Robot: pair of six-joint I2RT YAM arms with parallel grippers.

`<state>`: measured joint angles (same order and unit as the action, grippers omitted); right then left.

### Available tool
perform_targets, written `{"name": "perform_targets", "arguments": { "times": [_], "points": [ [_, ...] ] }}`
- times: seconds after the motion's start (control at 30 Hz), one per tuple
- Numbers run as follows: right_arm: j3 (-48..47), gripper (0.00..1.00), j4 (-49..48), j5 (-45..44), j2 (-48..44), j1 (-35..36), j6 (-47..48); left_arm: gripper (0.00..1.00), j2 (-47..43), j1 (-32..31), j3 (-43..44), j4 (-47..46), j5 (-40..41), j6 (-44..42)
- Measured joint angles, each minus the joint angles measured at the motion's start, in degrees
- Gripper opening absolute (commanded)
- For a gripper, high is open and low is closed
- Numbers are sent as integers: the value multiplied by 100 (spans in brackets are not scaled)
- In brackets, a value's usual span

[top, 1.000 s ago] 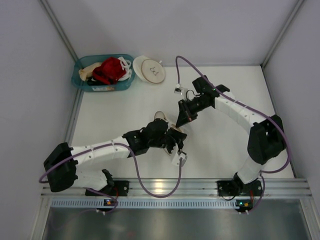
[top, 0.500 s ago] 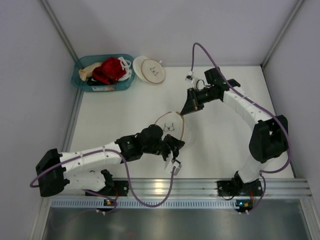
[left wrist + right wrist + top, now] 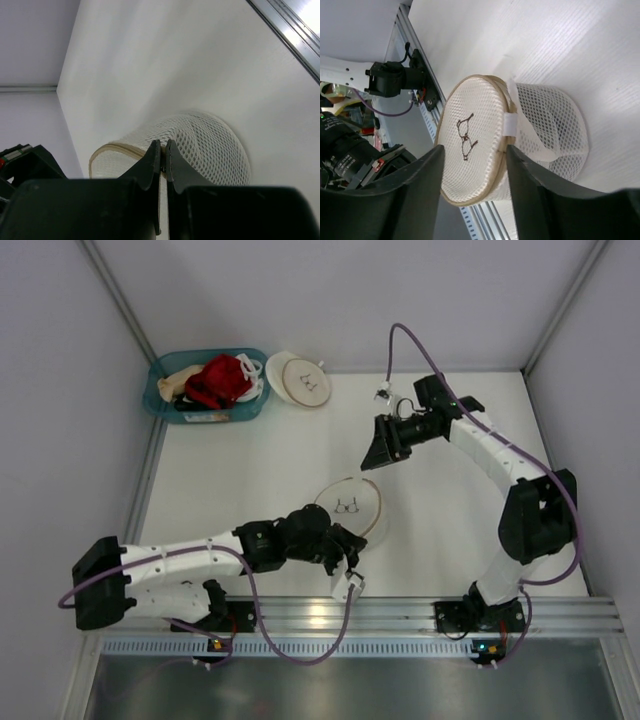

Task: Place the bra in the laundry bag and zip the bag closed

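The laundry bag (image 3: 352, 506) lies in the middle of the table, a round cream mesh bag with a small dark mark on its lid. My left gripper (image 3: 345, 540) is at its near rim, shut on the zip edge; the left wrist view shows the fingertips (image 3: 155, 150) pinched together on the tan rim of the laundry bag (image 3: 210, 145). My right gripper (image 3: 381, 453) hangs open above and behind the bag, touching nothing. Seen from the right wrist, the laundry bag (image 3: 470, 115) lies just in front of the right gripper (image 3: 474, 150). The bra does not show in any view.
A teal basket (image 3: 160, 390) with a red garment (image 3: 218, 380) and a beige one (image 3: 180, 376) stands at the back left. A second round mesh bag (image 3: 300, 380) lies beside it. An aluminium rail (image 3: 400, 615) runs along the near edge, and walls close in both sides.
My right gripper let go of the bag, opened and drew back to the right. My left gripper stayed shut and pulled toward the near edge; the bag's lid now lies in full view.
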<state>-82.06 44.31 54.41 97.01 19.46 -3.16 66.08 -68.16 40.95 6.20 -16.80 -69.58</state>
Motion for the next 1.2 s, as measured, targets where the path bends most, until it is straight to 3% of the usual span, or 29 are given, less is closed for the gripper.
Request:
{"name": "perform_targets", "arguments": {
  "times": [0.37, 0.7, 0.83, 0.87, 1.0, 1.2],
  "points": [
    [763, 64, 660, -417, -713, -302, 409, 0, 319, 4, 83, -79, 511, 227],
    [1128, 59, 809, -186, -813, -269, 304, 0, 841, 11, 503, -503, 828, 544],
    [1106, 41, 791, 2, -575, -195, 203, 0, 1043, 13, 680, -667, 901, 649],
    [1099, 30, 789, 28, -498, -173, 184, 0, 1060, 13, 693, -682, 903, 654],
    [960, 0, 809, 92, -234, -94, 173, 0, 1067, 13, 695, -717, 887, 686],
    [501, 0, 844, 120, -79, -70, 166, 0, 984, 2, 688, -682, 852, 944]
  ]
}}
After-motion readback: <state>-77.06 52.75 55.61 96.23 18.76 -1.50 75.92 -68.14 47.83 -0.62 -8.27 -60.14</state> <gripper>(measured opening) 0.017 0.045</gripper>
